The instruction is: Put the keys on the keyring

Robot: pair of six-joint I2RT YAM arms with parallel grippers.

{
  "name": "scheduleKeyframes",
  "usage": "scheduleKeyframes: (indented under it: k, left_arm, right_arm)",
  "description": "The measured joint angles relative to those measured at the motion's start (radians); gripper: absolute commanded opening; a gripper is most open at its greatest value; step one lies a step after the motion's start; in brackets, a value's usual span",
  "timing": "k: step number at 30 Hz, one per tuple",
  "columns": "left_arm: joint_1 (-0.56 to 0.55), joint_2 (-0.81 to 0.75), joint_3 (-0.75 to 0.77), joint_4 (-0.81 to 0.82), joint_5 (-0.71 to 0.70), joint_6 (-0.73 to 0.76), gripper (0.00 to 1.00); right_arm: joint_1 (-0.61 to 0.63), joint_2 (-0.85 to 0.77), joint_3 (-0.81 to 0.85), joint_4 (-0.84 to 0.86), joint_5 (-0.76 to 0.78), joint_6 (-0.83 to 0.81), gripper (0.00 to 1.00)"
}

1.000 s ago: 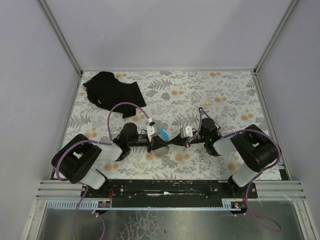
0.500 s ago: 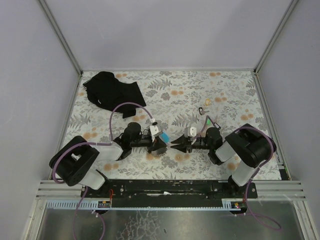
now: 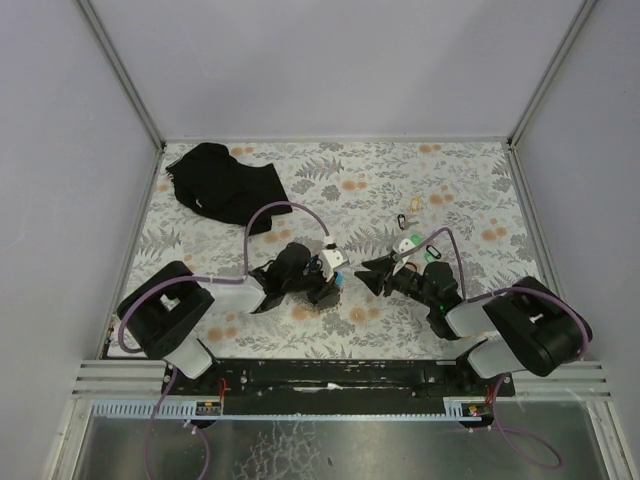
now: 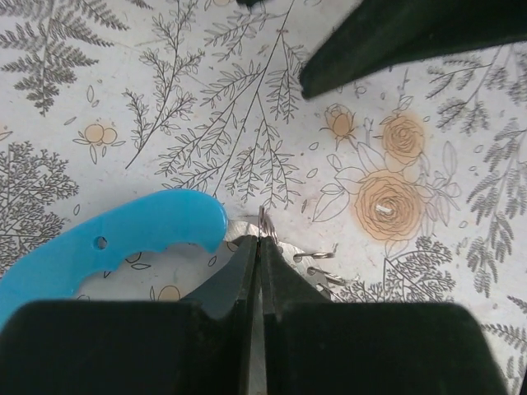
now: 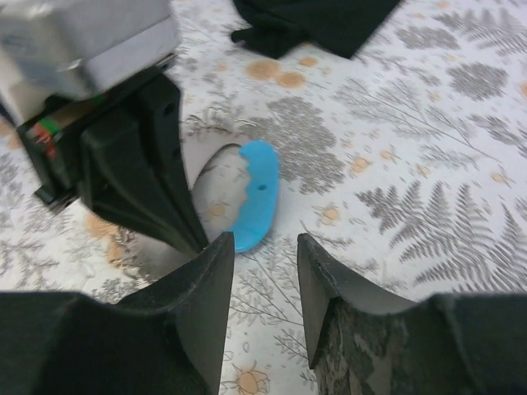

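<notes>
Low over the table (image 3: 460,190), the left gripper (image 4: 260,245) is pinched tight on the grey metal part of the blue keyring (image 4: 107,247), while the right gripper (image 5: 265,263) faces it, jaws partly apart and empty.

Light-blue keyring (image 4: 115,239) (curved), metal end pinched

Right pincer (image 5: 265,255) has opened, apparently releasing the keyring (image 5: 255,197).

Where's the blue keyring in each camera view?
Top external: keyring centre, largely hidden at the left gripper tip.
Left wrist: keyring lower left, against the shut fingers.
Right wrist: keyring centre, beyond the open right gripper.
Shared landmark: left gripper, next to the keyring in all views.
</notes>
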Motion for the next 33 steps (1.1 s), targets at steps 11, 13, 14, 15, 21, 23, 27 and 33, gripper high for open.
scheduleKeyframes:
  k: [11,13,14,15,21,23,27,33]
  left_arm:
    - [-0.068,0.076,0.112,-0.156,-0.152,0.021,0.0]
    - [-0.073,0.08,0.121,-0.165,-0.169,0.022,0.0]
    - [-0.075,0.082,0.124,-0.169,-0.176,0.023,0.0]
    - [-0.077,0.082,0.126,-0.17,-0.182,0.023,0.0]
    - [-0.079,0.082,0.119,-0.157,-0.206,0.022,0.0]
    - [-0.079,0.071,0.102,-0.141,-0.206,0.022,0.0]
    - [-0.079,0.033,0.05,-0.112,-0.203,0.023,0.0]
    - [-0.079,0.007,0.01,-0.08,-0.195,0.027,0.0]
  right_arm:
    - [0.0,-0.123,0.026,-0.344,0.275,0.03,0.51]
    - [0.0,-0.137,0.04,-0.4,0.307,0.039,0.54]
    - [0.0,-0.143,0.049,-0.423,0.32,0.045,0.55]
    - [0.0,-0.148,0.06,-0.451,0.335,0.051,0.57]
    - [0.0,-0.156,0.16,-0.647,0.378,0.092,0.66]
    - [0.0,-0.155,0.208,-0.719,0.386,0.099,0.67]
    - [0.0,-0.153,0.261,-0.788,0.378,0.102,0.67]
    - [0.0,-0.132,0.265,-0.827,0.314,0.087,0.67]
